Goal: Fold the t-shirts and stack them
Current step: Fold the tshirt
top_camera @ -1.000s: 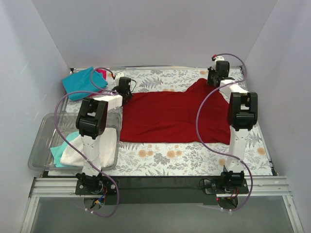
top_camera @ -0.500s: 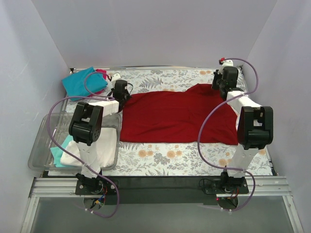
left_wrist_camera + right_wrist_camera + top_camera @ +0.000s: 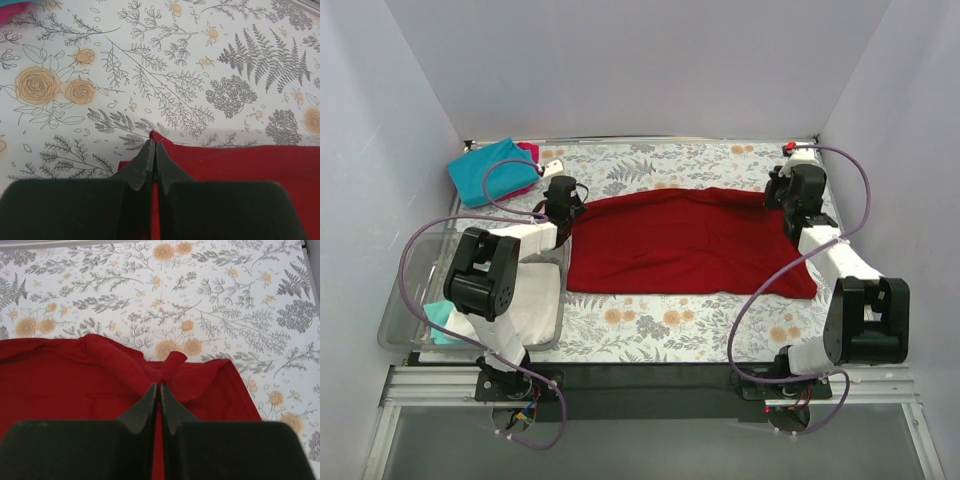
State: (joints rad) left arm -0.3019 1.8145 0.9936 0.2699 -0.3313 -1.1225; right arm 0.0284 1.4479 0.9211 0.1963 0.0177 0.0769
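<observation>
A large dark red t-shirt (image 3: 685, 245) lies spread across the middle of the floral table. My left gripper (image 3: 563, 200) is shut on its far left corner, a red point of cloth (image 3: 159, 140) showing between the fingers. My right gripper (image 3: 790, 192) is shut on a bunched fold at its far right edge (image 3: 172, 365). A teal t-shirt (image 3: 490, 170) lies folded at the far left with a magenta-pink one (image 3: 529, 152) under it. A white t-shirt (image 3: 535, 300) and more teal cloth (image 3: 440, 315) lie in the bin.
A clear plastic bin (image 3: 410, 270) stands at the near left, beside the red shirt. White walls close in the table on three sides. Purple cables loop from both arms. A black rail (image 3: 650, 375) runs along the near edge.
Both grippers have moved toward me with the red shirt's far edge. The raised hump at the far right has flattened, and the far edge now lies straighter and nearer.
</observation>
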